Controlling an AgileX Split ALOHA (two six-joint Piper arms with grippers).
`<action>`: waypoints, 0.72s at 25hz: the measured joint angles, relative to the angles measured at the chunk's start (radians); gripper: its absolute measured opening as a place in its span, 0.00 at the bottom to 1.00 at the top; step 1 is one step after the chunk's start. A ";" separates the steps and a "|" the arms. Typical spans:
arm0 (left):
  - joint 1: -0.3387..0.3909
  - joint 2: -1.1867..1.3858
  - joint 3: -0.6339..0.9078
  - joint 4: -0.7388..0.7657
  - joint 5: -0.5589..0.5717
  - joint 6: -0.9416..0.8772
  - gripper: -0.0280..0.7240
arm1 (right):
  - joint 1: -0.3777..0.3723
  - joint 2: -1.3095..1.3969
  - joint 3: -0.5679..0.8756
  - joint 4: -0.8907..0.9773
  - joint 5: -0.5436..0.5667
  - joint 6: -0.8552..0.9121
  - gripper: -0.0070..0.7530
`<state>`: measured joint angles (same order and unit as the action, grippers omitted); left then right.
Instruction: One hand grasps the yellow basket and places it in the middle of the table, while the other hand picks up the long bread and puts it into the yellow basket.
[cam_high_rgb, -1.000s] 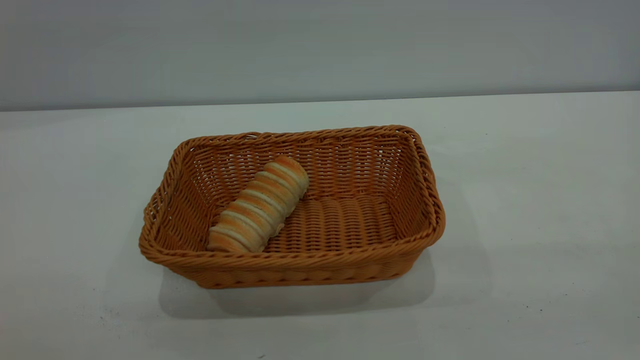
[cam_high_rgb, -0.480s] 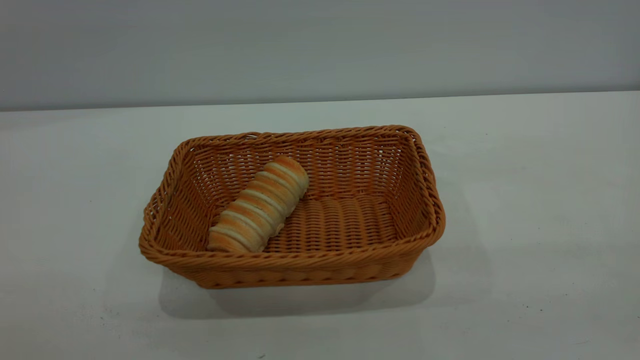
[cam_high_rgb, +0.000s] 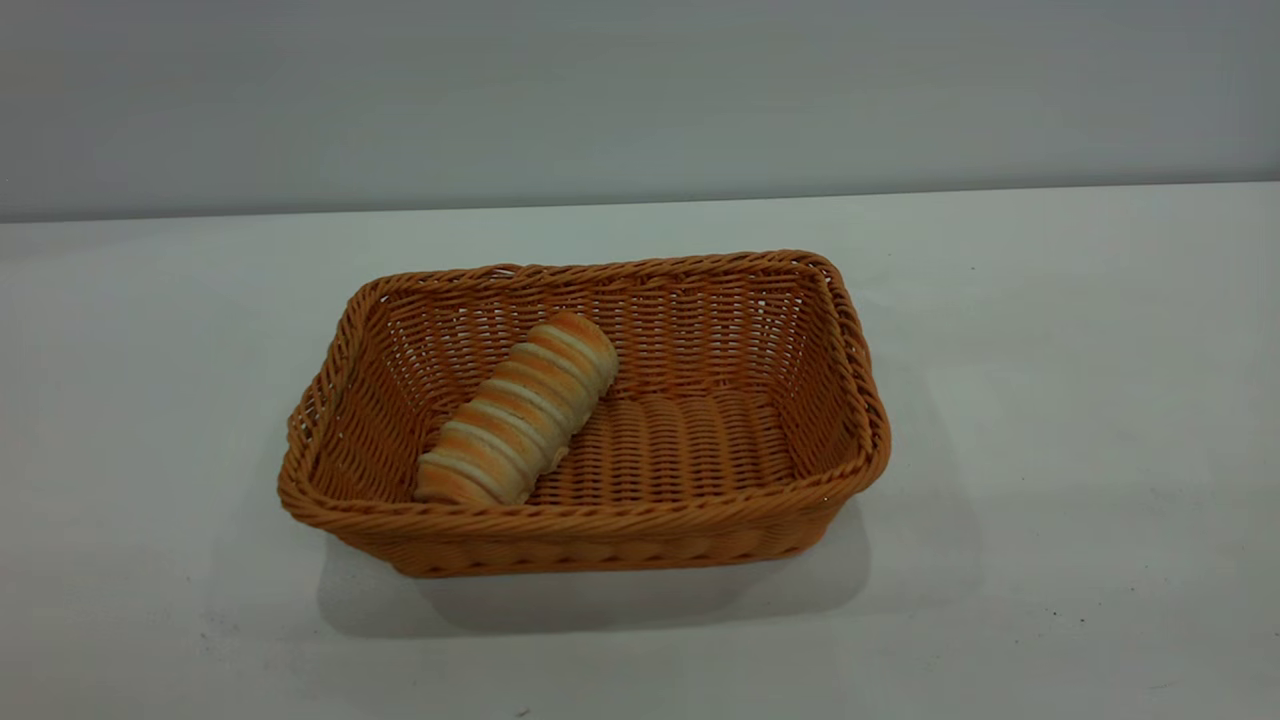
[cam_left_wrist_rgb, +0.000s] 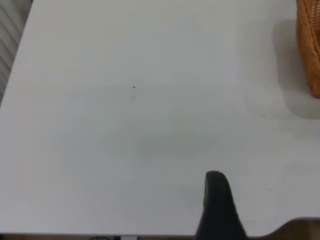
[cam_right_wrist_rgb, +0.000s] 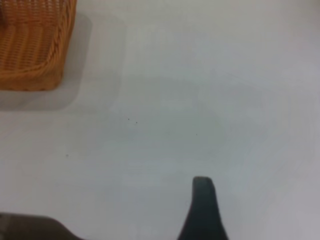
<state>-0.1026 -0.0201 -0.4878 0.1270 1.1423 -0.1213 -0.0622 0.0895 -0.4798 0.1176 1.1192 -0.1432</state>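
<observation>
Both tools clear of basket (cam_high_rgb: 600, 520)

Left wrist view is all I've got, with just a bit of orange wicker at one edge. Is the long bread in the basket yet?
Observer: Yes. The exterior view shows the long bread lying inside the yellow basket, in its left half.
Operator: Straight along the basket?
Observer: No, on a slant: one end is near the front rim and the other points toward the back wall.
Operator: My left gripper is over bare table. Where is the right one?
Observer: The right wrist view shows the right gripper over bare table too, apart from the basket.
</observation>
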 joint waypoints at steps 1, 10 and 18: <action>0.000 0.000 0.000 -0.008 0.000 0.000 0.80 | 0.010 0.000 0.000 0.000 0.000 0.000 0.78; 0.000 0.000 0.000 -0.012 0.000 0.000 0.80 | 0.120 0.000 0.000 0.000 0.000 0.000 0.78; 0.000 0.000 0.000 -0.012 0.000 0.000 0.80 | 0.115 0.000 0.000 0.000 0.000 0.000 0.78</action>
<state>-0.1026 -0.0201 -0.4878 0.1151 1.1423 -0.1213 0.0532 0.0895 -0.4798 0.1176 1.1192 -0.1432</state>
